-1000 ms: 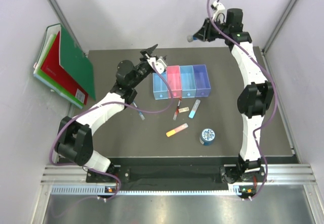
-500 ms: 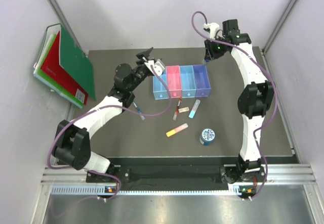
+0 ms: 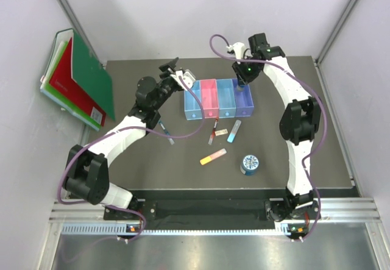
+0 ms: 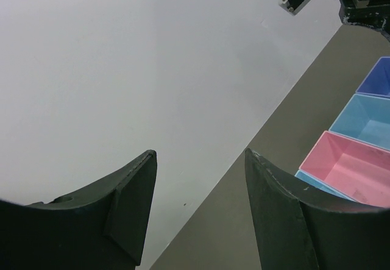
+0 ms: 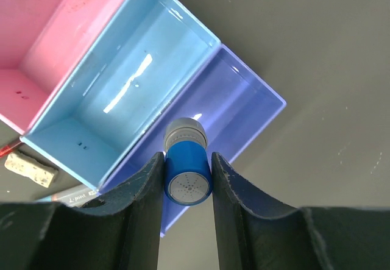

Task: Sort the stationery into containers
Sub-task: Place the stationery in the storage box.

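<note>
My right gripper [image 3: 241, 85] is shut on the grey-capped blue bottle [image 5: 187, 171], holding it cap-down above the far end of the violet-blue bin [image 5: 247, 108]. The four joined bins, light blue [image 3: 193, 103], pink [image 3: 209, 97], blue [image 3: 226, 97] and violet-blue [image 3: 244, 99], look empty. My left gripper [image 3: 170, 66] is open and empty, raised left of the bins and pointing at the back wall. On the mat lie a blue pen [image 3: 166, 133], a red-black pen [image 3: 212, 132], a beige eraser [image 3: 222, 131], a light-blue stick [image 3: 234, 131], a yellow-pink stick [image 3: 213, 156] and a round blue tin [image 3: 250, 164].
Green and red folders [image 3: 79, 78] lean against the left wall. The grey walls close in the mat at the back and sides. The left wrist view shows the pink bin [image 4: 359, 166] and blue bin [image 4: 372, 120] at its right edge.
My right arm has swung from the back wall down and to the front, carrying the bottle over the violet-blue bin. My left gripper has drifted slightly left and to the front.
</note>
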Robot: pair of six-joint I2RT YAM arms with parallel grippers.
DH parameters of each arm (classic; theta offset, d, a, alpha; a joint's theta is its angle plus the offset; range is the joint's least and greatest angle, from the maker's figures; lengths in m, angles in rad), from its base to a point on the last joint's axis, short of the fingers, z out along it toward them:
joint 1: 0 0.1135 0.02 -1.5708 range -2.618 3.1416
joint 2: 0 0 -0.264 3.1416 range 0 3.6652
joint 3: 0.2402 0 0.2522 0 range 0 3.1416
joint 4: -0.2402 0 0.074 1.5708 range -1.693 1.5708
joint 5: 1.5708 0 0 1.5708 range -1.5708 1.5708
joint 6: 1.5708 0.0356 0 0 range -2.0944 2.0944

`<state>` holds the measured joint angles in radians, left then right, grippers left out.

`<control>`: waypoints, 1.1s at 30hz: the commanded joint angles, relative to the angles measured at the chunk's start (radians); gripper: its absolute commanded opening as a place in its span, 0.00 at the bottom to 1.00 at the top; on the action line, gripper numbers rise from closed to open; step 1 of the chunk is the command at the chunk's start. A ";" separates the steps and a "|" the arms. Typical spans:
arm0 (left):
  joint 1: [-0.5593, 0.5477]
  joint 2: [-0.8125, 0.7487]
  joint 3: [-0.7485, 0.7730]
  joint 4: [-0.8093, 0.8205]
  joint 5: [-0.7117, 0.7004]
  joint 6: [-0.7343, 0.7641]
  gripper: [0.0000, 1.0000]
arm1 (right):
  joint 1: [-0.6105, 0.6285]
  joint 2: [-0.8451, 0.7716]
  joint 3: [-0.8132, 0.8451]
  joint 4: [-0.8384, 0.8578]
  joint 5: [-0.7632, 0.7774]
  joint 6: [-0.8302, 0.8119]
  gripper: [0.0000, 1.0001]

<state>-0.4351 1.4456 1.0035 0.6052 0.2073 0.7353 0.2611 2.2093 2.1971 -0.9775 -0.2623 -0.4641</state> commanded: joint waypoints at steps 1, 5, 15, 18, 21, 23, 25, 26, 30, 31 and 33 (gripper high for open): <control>0.004 -0.028 -0.017 0.036 -0.028 -0.011 0.64 | 0.010 -0.022 0.027 0.039 0.026 -0.018 0.00; 0.006 -0.031 -0.023 0.036 -0.036 -0.010 0.64 | 0.012 0.004 0.023 0.062 0.031 -0.013 0.00; 0.006 -0.036 -0.028 0.036 -0.057 -0.013 0.64 | 0.033 0.024 0.038 0.109 0.037 -0.005 0.00; 0.006 -0.034 -0.026 0.039 -0.054 -0.014 0.64 | 0.040 0.026 0.044 0.117 0.025 -0.001 0.00; 0.006 -0.033 -0.025 0.039 -0.051 -0.017 0.64 | 0.050 0.015 0.044 0.131 0.009 0.010 0.00; 0.006 -0.033 -0.023 0.038 -0.048 -0.017 0.64 | 0.062 0.007 0.046 0.135 0.008 0.010 0.00; 0.006 -0.031 -0.022 0.041 -0.048 -0.019 0.64 | 0.070 0.007 0.050 0.137 0.008 0.008 0.00; 0.006 -0.031 -0.022 0.041 -0.046 -0.019 0.64 | 0.075 0.009 0.052 0.135 0.009 0.008 0.00; 0.007 -0.030 -0.022 0.041 -0.043 -0.020 0.64 | 0.087 0.015 0.069 0.131 0.006 0.010 0.00; 0.006 -0.031 -0.022 0.041 -0.046 -0.022 0.64 | 0.087 0.016 0.069 0.131 0.005 0.012 0.00; 0.006 -0.030 -0.022 0.041 -0.046 -0.020 0.64 | 0.095 0.020 0.069 0.135 0.005 0.013 0.00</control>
<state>-0.4332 1.4437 0.9867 0.6052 0.1635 0.7311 0.3393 2.2303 2.2120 -0.8822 -0.2379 -0.4603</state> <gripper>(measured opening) 0.644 0.334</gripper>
